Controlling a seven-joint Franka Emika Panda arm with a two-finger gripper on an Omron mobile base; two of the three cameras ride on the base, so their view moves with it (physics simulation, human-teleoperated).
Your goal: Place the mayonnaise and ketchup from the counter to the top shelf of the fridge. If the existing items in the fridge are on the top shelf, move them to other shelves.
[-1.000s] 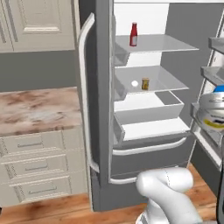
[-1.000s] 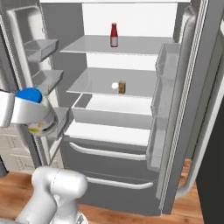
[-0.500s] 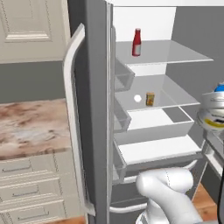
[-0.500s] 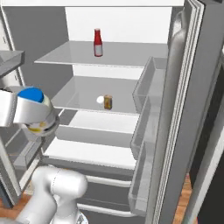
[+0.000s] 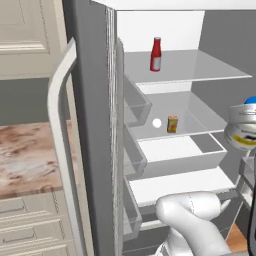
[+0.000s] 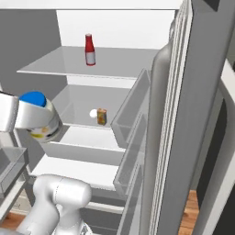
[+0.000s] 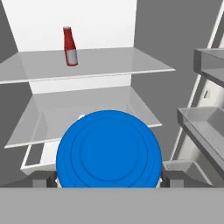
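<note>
Blue-lidded mayonnaise jar, yellow label

We see cream cabinet drawers under a marbled table. Wood floor runs below the grey wall.

Open fridge, two glass shelves in use, as seen from my base cameras.

On the top shelf a red ketchup bottle stands upright and alone, toward the left and front of the glass; my hand camera shows it in the same place, and the right base view has it left of centre. The middle shelf carries a small yellow-orange box with a white ball-like item just beside it on its left. To the fridge's left runs a marbled tabletop.
</note>
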